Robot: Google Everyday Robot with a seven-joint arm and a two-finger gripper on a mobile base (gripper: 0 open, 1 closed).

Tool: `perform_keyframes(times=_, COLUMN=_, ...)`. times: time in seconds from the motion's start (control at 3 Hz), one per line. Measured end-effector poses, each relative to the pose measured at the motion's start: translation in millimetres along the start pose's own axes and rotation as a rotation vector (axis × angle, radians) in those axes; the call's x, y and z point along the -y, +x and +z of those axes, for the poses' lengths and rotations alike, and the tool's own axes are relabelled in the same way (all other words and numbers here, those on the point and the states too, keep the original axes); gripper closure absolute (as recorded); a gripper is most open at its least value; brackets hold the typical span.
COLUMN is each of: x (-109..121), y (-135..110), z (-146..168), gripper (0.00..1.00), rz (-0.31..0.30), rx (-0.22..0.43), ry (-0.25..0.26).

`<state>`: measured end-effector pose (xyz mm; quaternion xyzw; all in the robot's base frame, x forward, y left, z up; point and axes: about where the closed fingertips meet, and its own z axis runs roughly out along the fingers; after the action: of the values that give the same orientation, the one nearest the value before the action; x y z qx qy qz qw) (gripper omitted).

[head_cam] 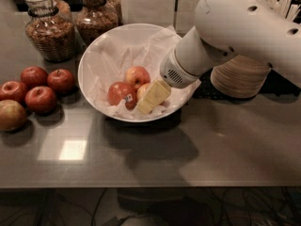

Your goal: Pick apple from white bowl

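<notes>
On the glossy grey counter [211, 145], gripper [151, 98] inside the white bowl [94, 55] beside the apple [138, 76], grip unclear

- The large, smooth, glossy white plastic arm shell [244, 27] is thick and rounded, like a fat tube with a bulging joint.
- A few small dark round holes [253, 7] are spaced across the shell's surface.
- Toward its tip the shell narrows into a plain white cylindrical wrist section [193, 51].
- The wrist ends in a pale grey ring-shaped collar [165, 76], which carries a small patch of fine dark vent slots [176, 74].
- The blocky, pale yellow end effector [151, 98] sticks out from the collar. It sits inside the wide, round white bowl [87, 55] lined with crinkled paper, low over that lining.
</notes>
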<state>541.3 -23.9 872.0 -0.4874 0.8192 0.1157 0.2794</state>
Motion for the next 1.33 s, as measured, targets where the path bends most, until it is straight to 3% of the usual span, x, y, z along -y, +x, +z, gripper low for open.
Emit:
perform_keyframes(times=0.67, x=1.1, y=2.9, z=16.7, gripper=0.0, rz=-0.013, rx=-0.021, ry=-0.003)
perform_keyframes(times=1.33, x=1.1, y=2.9, z=16.7, gripper=0.42, rz=-0.013, rx=-0.021, ry=-0.003)
